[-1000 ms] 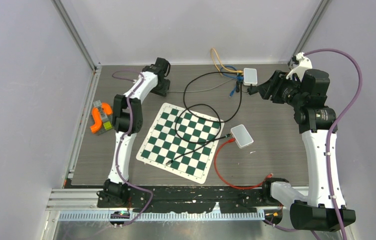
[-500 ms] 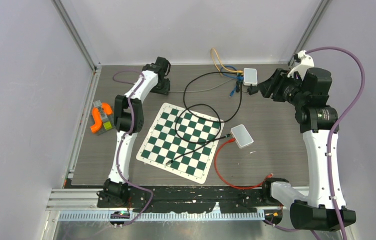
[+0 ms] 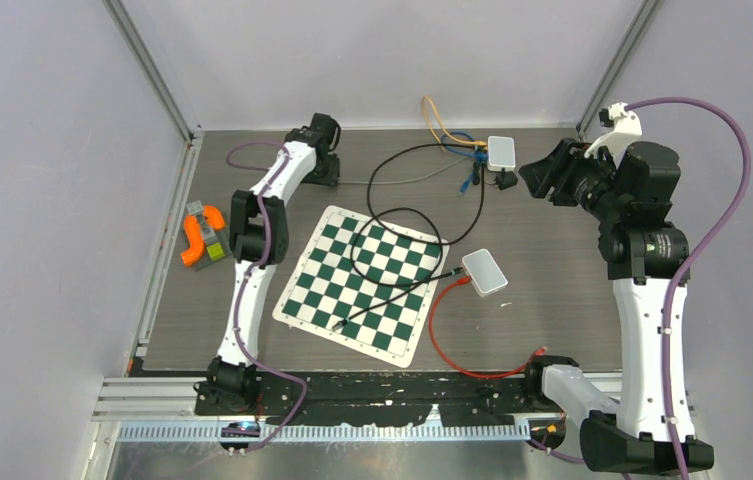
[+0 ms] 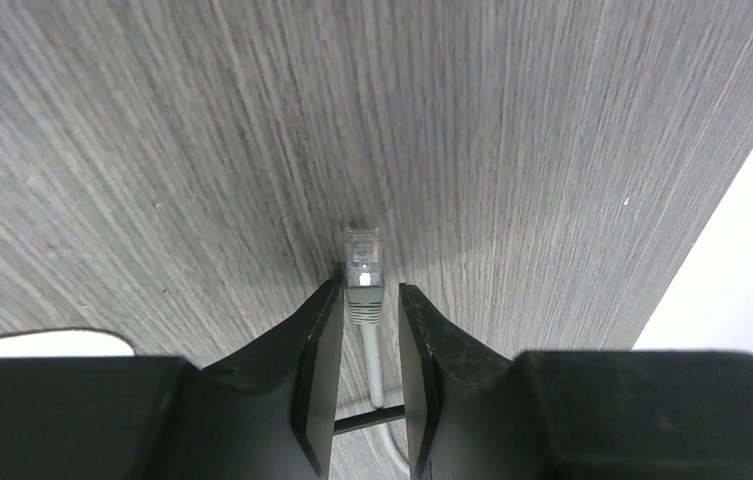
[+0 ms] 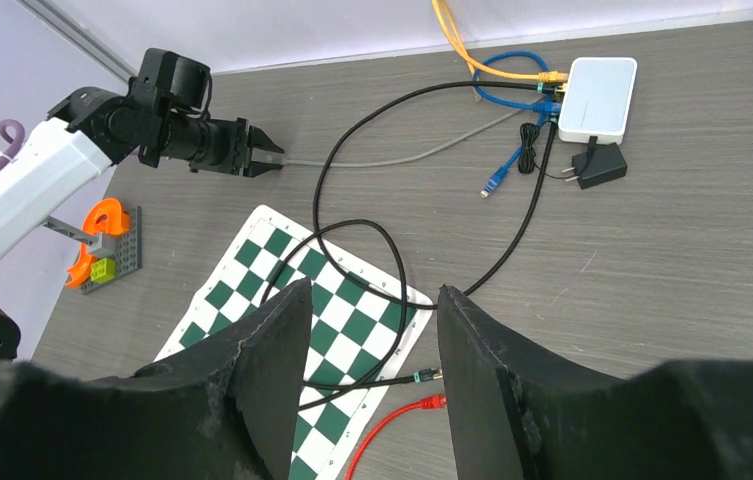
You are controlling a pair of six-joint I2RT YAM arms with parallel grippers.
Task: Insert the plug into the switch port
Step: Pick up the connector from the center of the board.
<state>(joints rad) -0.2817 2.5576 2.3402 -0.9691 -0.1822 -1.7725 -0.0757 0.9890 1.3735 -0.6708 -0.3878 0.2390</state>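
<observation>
Grey plug point(image 4: 364, 268) with a clear tip, flat on the wood-grain table point(image 4: 152, 150), at the middle of the left wrist view, tip toward the top of the frame. Left gripper point(image 4: 369, 290) low around its rear sleeve, jaws at a narrow slot, black fingers point(image 4: 317, 340) close on both sides; clamped tight or a hair apart, impossible to tell. Grey cable point(image 4: 376, 365) leading back between the jaws.

Seen from overhead, plug and left gripper at the upper left of the table, grey cable stretched rightward toward the switch point(image 3: 501, 152) at top centre. Switch white and flat, with yellow, blue and black leads point(image 3: 457, 143) crowded at its left edge, well apart from the plug.

Right gripper point(image 5: 372, 290) above the table at the upper right of the overhead view, jaws about half apart, nothing between them.

Chessboard mat point(image 3: 362, 280) at centre, black cable point(image 3: 369, 186) looped over it. White box point(image 3: 484, 271) just right of the mat, red cable point(image 3: 442, 335) curling below it.
</observation>
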